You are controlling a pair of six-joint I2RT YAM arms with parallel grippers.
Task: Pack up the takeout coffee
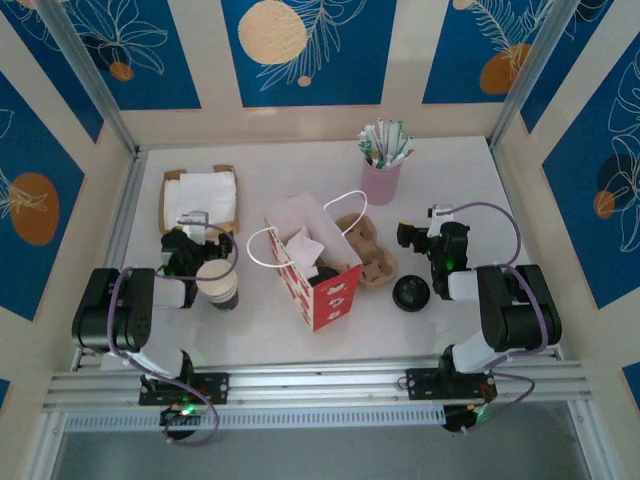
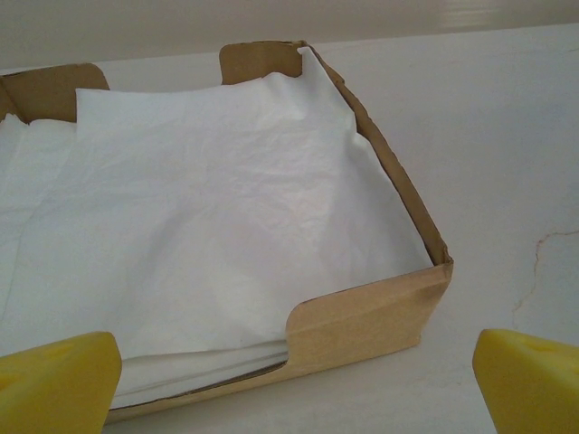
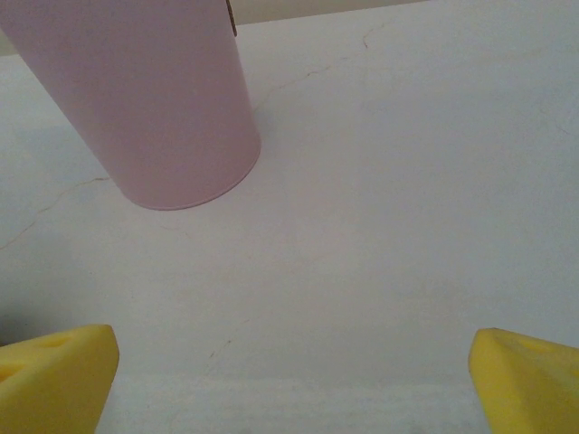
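I read this as the end of the packing or close to it, with the coffee and a napkin already in the bag. The left end effector has its fingers wide apart and empty, facing the napkin tray at its 12 o'clock. The right end effector is also spread and empty, with the pink cup at its 11 o'clock. A stack of empty cups stands upright on the worktop, at 9 o'clock from the red-and-white bag and close beside the left wrist on its near side. A black lid lies at the bag's 3 o'clock. Next, I judge, the left arm has no cup left to grasp.
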